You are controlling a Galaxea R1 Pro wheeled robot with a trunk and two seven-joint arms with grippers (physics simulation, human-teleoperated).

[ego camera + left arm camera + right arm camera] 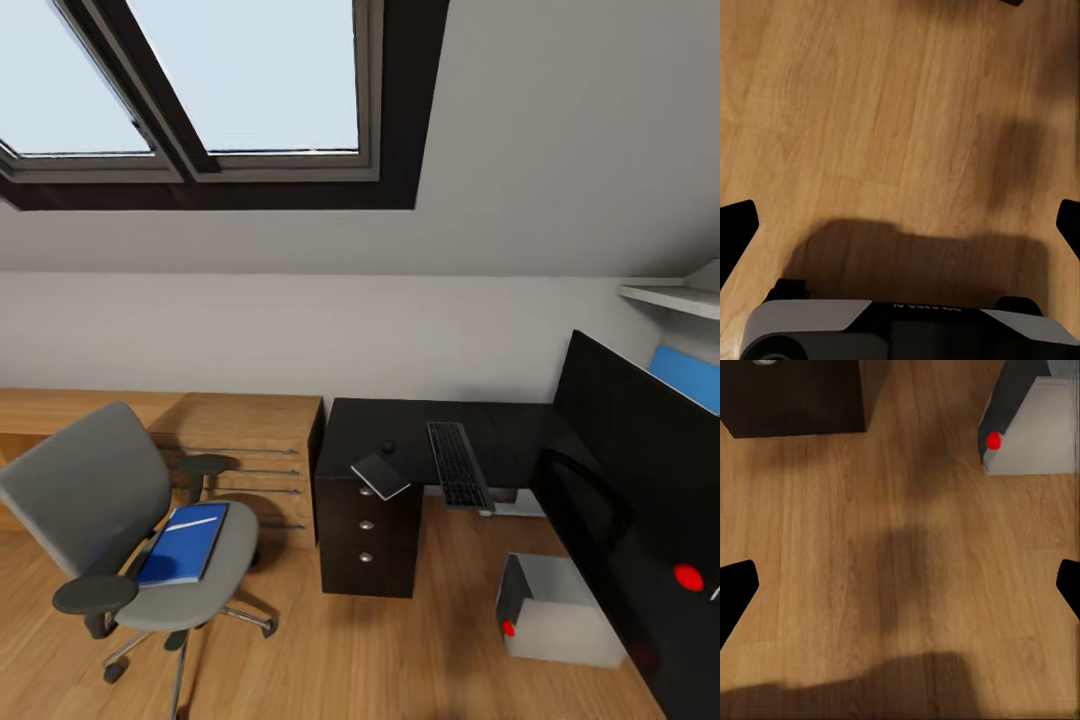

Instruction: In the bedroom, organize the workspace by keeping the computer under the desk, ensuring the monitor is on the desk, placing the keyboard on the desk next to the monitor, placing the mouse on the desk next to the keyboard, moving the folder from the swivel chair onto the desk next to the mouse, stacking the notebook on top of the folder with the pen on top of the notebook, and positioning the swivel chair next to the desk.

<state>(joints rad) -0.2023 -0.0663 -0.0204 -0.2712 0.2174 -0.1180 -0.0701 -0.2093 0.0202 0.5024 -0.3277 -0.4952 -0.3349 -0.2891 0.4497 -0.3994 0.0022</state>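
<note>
The grey swivel chair [95,500] stands at the left, apart from the black desk [400,425]. The blue folder [183,543] lies on its seat, with a thin white stroke on it that may be the pen. On the desk lie the keyboard [458,465], the small mouse [388,447] and the grey notebook [380,476], which overhangs the front edge. The monitor [640,470] rises close at the right. The computer [560,610] [1035,427] sits on the floor. My left gripper [900,225] and right gripper [900,585] hang open over the plank floor, both empty.
A low light-wood cabinet [240,450] runs along the wall between chair and desk. The dark drawer unit [367,535] [795,397] stands under the desk's left end. A white shelf [670,295] and a blue panel [690,375] are at the upper right. My base [900,330] shows below the left gripper.
</note>
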